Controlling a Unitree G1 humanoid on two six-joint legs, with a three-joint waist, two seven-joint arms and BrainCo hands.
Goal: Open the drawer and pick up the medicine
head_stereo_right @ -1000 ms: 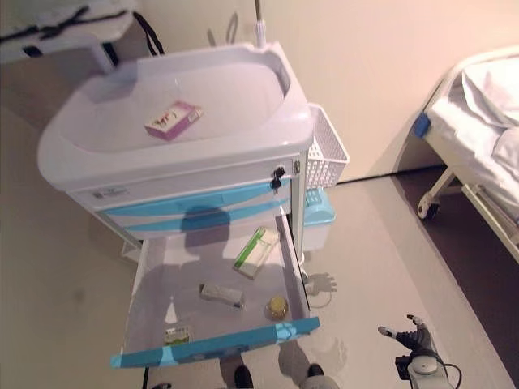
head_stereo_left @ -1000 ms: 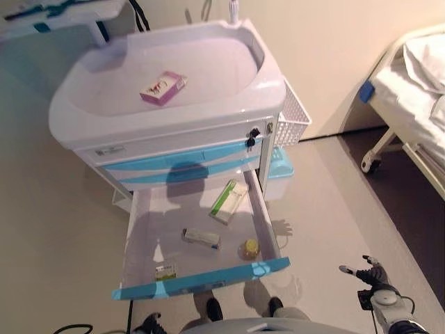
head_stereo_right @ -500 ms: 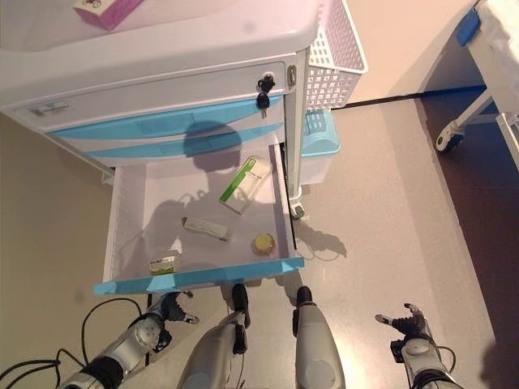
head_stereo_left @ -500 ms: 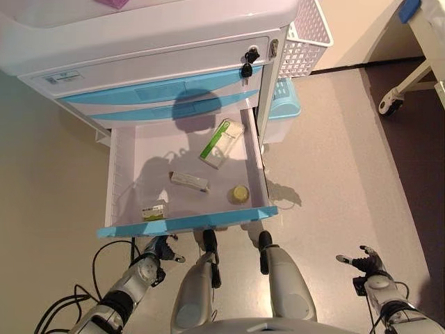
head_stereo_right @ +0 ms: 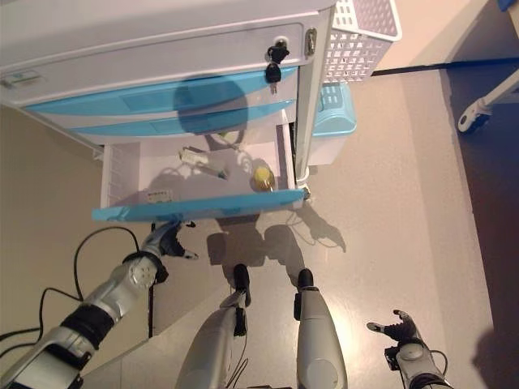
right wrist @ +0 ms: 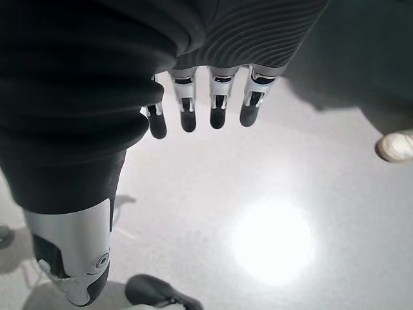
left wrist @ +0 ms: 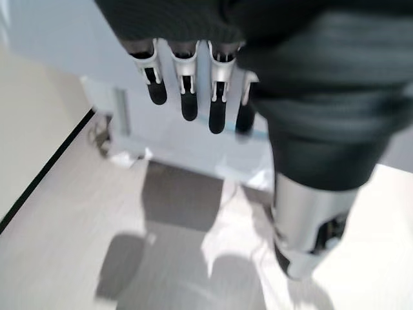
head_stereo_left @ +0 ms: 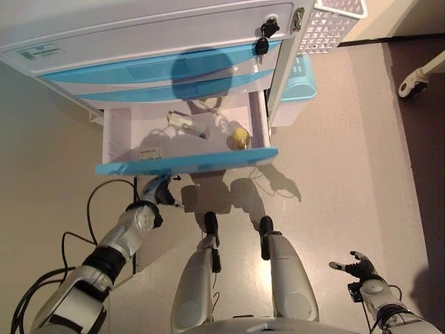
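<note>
Drawer (head_stereo_left: pixel 186 167) partly open, holding a yellow-capped bottle (head_stereo_left: pixel 240 138); left hand (head_stereo_left: pixel 156 189) pushing its front, right hand (head_stereo_left: pixel 359 267) well apart, both open and empty.

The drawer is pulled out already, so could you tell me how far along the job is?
Done: the drawer is partly shut, with a small box and a yellow-capped bottle visible inside. In hand: nothing; the left hand, open, pushes the drawer's front and the right hand is open over the floor. Left: pushing the drawer the rest of the way shut.

Cart (head_stereo_left: pixel 160 35) top cut off; drawer (head_stereo_left: pixel 186 161) front hides contents' near part.
</note>
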